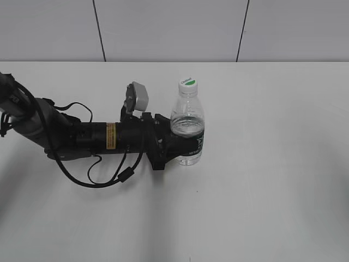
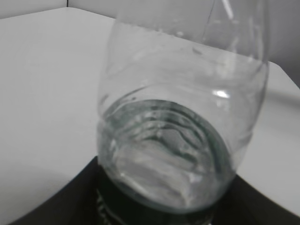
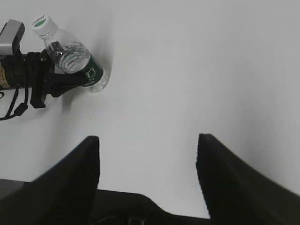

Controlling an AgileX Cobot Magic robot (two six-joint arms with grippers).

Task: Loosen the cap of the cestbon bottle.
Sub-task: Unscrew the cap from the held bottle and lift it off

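Note:
The cestbon bottle stands upright at the middle of the white table, clear with a dark green label band. Its white cap with a green mark sits on top. My left gripper reaches in from the left and is shut on the bottle at the label band. The left wrist view is filled by the bottle's clear body. In the right wrist view the bottle and cap show far off at the upper left. My right gripper is open and empty above bare table, out of the exterior view.
The white table spreads around the bottle. The left arm with its cables lies across the table's left side. A grey wall stands behind the far edge.

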